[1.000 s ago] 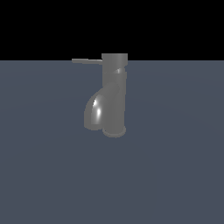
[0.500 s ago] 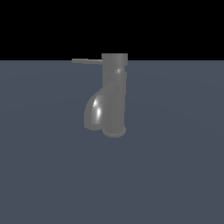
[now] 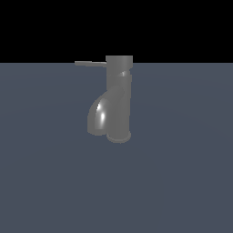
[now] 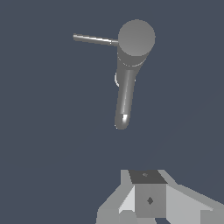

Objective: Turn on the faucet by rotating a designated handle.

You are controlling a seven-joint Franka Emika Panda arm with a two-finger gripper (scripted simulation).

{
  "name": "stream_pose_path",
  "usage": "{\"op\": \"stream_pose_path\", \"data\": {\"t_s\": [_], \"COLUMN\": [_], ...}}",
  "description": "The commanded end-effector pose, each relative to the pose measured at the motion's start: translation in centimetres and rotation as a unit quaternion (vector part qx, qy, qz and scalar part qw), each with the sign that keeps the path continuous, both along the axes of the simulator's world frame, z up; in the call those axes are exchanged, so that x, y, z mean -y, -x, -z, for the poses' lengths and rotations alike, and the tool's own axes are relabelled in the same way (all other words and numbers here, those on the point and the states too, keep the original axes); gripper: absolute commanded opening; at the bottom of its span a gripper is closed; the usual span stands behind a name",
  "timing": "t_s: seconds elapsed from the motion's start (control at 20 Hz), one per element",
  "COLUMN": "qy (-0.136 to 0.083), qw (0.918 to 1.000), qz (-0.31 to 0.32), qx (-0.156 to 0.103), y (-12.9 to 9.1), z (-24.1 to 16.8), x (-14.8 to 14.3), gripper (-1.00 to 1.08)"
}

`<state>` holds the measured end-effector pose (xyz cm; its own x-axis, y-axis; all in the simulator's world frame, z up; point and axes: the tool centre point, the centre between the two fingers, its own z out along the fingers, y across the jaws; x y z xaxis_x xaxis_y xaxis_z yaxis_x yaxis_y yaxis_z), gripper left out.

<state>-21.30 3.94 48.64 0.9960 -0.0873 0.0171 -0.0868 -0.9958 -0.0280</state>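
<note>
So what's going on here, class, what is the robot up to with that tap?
A robot arm is set to turn on a tap standing on a flat grey surface. Nothing is touching it: the gripper shows only in the wrist view, looking down from above, well clear of the tap. The thin handle sticks out sideways from the cap, toward the exterior view's left. Whether the gripper is open or shut cannot be told.

Slate floor [image 3: 182, 182] — faucet [image 3: 119, 100] upright
</note>
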Motion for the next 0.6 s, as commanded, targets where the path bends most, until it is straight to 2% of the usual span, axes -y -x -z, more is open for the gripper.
{"op": "stream_pose_path", "data": {"t_s": [0.0,0.3,0.55], "qy": [-0.008,-0.026,-0.038], "qw": [0.9997,0.9949,0.9863], "qz": [0.025,0.097,0.159], "qx": [-0.003,-0.012,-0.021], "y": [-1.0,-3.9,-6.3], "z": [0.2,1.0,1.8], "x": [-0.2,-0.7,-1.1], "gripper": [-1.0,-1.0,-1.0]}}
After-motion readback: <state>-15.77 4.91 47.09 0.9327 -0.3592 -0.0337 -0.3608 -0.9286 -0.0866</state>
